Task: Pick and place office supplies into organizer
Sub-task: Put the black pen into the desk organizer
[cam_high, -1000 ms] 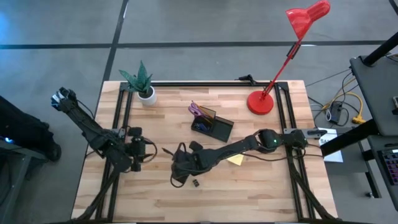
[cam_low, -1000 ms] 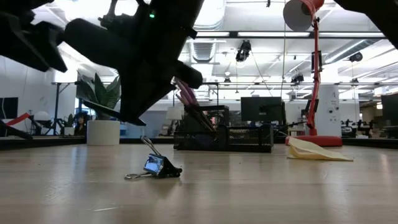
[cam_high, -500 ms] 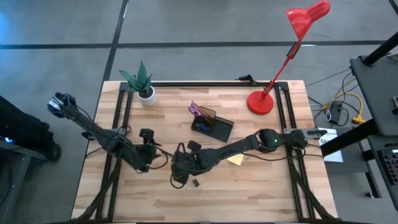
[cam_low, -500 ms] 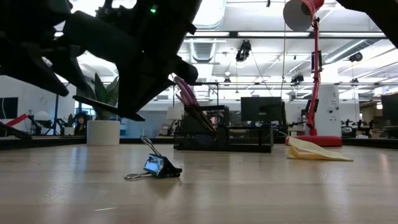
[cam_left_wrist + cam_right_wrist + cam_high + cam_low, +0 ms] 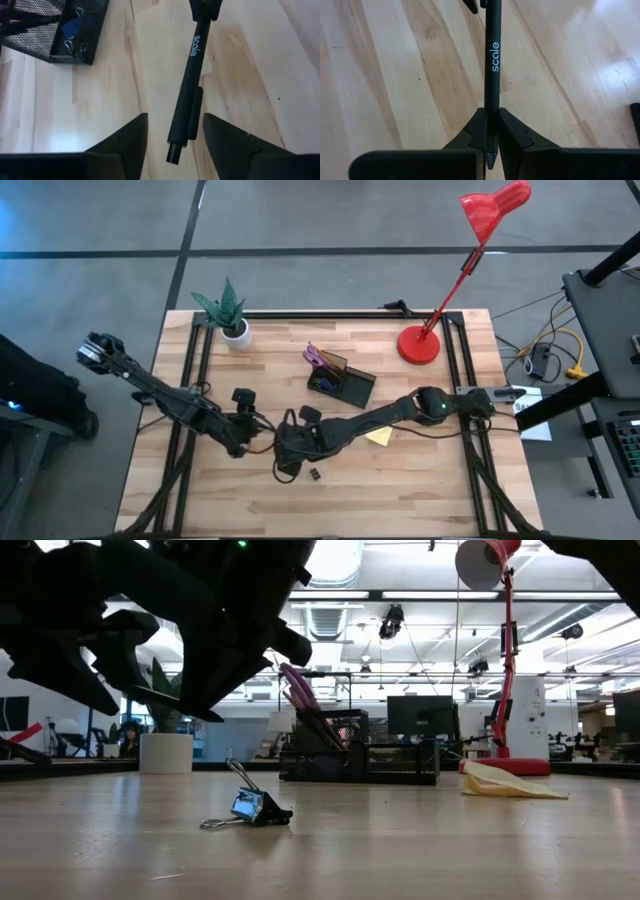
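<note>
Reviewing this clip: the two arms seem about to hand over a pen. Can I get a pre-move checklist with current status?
1. Right pincer shut on the pen: ok.
2. Left pincer open, one finger on each side of the pen's free end: ok.
3. Left fingers touching the pen: not ok, gaps show on both sides.
4. Pen raised off the table: ok.
5. Organizer uncovered, neither arm above it: ok.
6. Binder clip lying on the table, yet to be collected: not ok.
</note>
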